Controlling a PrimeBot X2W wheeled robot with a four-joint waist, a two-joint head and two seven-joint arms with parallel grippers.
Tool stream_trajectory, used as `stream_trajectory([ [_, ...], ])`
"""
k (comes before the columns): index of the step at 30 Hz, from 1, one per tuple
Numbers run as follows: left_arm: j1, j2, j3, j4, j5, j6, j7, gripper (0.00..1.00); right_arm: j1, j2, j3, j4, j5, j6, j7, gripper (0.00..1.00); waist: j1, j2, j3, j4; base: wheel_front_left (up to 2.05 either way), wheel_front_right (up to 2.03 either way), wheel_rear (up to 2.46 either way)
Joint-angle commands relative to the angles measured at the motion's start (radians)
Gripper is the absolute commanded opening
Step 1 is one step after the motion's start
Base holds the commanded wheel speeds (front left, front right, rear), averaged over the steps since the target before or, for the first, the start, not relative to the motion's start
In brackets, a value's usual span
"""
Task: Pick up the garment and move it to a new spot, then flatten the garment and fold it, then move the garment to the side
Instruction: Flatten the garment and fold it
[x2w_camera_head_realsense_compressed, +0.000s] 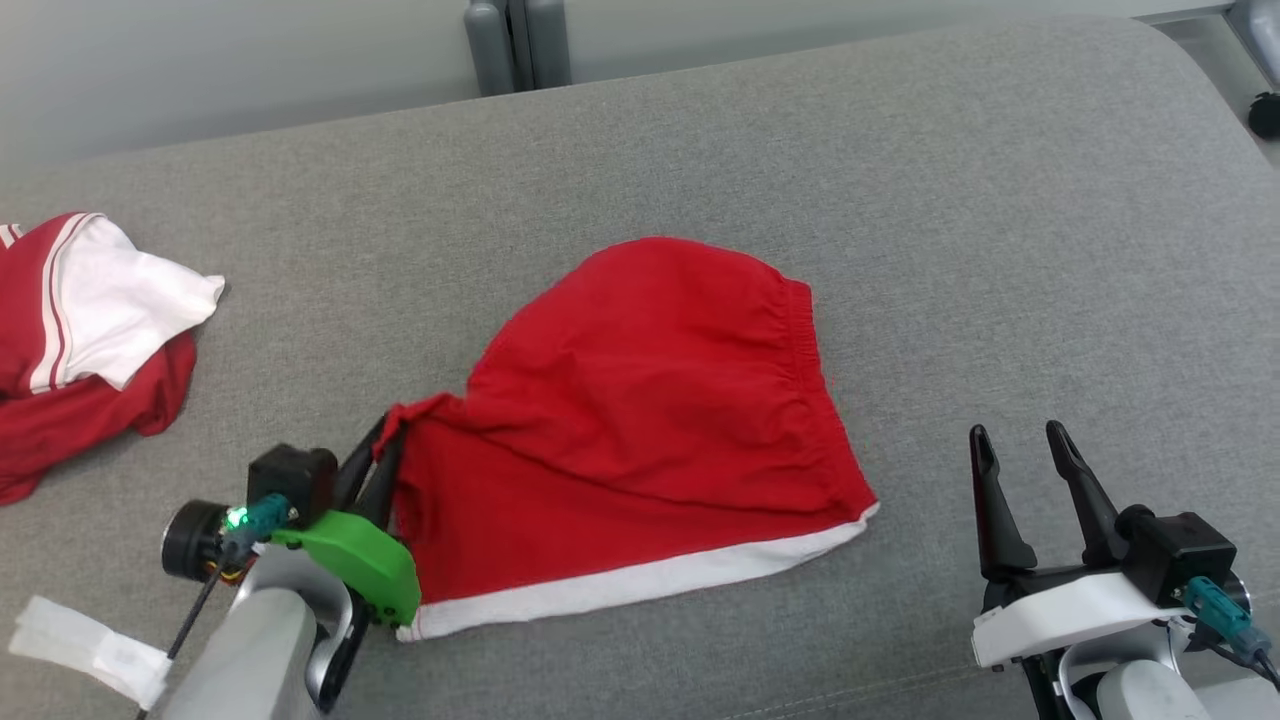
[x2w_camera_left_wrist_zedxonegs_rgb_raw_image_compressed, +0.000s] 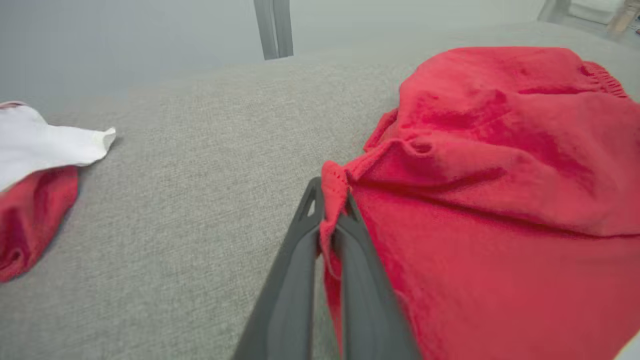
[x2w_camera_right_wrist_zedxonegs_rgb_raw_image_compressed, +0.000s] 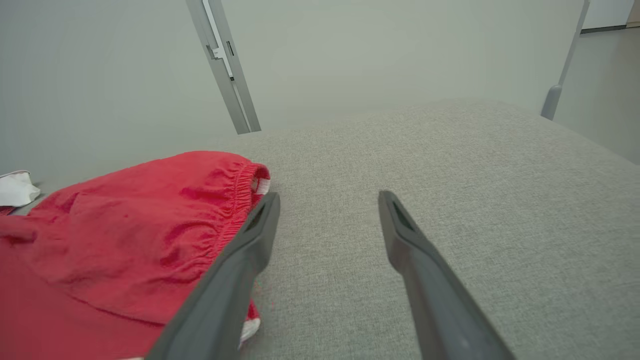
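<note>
Red shorts (x2w_camera_head_realsense_compressed: 640, 420) with a white hem and an elastic waistband lie folded on the grey cushion, in the middle of the head view. My left gripper (x2w_camera_head_realsense_compressed: 388, 432) is shut on the shorts' left corner; in the left wrist view the red cloth (x2w_camera_left_wrist_zedxonegs_rgb_raw_image_compressed: 500, 200) is pinched between its two dark fingers (x2w_camera_left_wrist_zedxonegs_rgb_raw_image_compressed: 300, 250). At the lower right my right gripper (x2w_camera_head_realsense_compressed: 1020, 445) stands open, clear of the cloth. In the right wrist view the shorts (x2w_camera_right_wrist_zedxonegs_rgb_raw_image_compressed: 125, 240) lie left of its spread fingers (x2w_camera_right_wrist_zedxonegs_rgb_raw_image_compressed: 400, 230), waistband nearest.
A second red and white garment (x2w_camera_head_realsense_compressed: 80, 330) lies crumpled at the cushion's left edge. The grey cushion (x2w_camera_head_realsense_compressed: 1000, 250) stretches bare to the right and back. A grey post (x2w_camera_head_realsense_compressed: 515, 45) stands behind the cushion. White tape (x2w_camera_head_realsense_compressed: 90, 650) hangs from my left forearm.
</note>
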Motion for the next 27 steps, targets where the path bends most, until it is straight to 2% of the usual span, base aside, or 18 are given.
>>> stream_trajectory([
  [1,-0.016,0.006,0.013,-0.004,0.014,0.008,-0.006,0.00,-0.002,-0.002,0.000,0.001,-0.007,0.000,-0.003,1.00,0.0000,0.0000,-0.004,-0.006,0.00,0.00,0.00],
  [4,-0.017,0.005,0.028,0.012,0.012,0.007,-0.006,0.01,-0.006,0.000,0.006,0.004,-0.008,0.000,-0.003,1.00,0.0000,0.0000,-0.008,-0.014,0.00,0.00,0.00],
  [5,-0.014,0.001,0.028,0.016,0.012,0.005,-0.007,0.28,-0.007,0.001,0.008,0.005,-0.008,0.000,-0.003,1.00,0.0000,0.0000,-0.009,-0.016,0.00,0.00,0.00],
  [6,-0.012,-0.002,0.030,0.016,0.016,0.004,-0.007,1.00,-0.009,0.002,0.010,0.006,-0.007,0.000,-0.003,1.00,0.0000,0.0000,-0.011,-0.018,0.00,0.00,0.00],
  [11,0.040,-0.016,0.088,-0.049,0.028,0.021,-0.006,1.00,0.002,0.006,0.011,0.005,-0.003,0.000,-0.003,1.00,0.0000,0.0000,-0.032,-0.008,0.00,0.00,0.00],
  [20,0.225,-0.065,0.282,-0.320,0.097,0.064,-0.006,1.00,0.026,-0.010,0.029,-0.026,-0.018,0.000,-0.003,1.00,0.0000,0.0000,-0.087,0.043,0.00,0.00,0.00],
  [27,0.344,-0.079,0.395,-0.460,0.158,0.054,-0.005,1.00,0.029,-0.046,0.067,-0.056,-0.037,0.000,-0.003,1.00,0.0000,0.0000,-0.119,0.079,0.00,0.00,0.00],
])
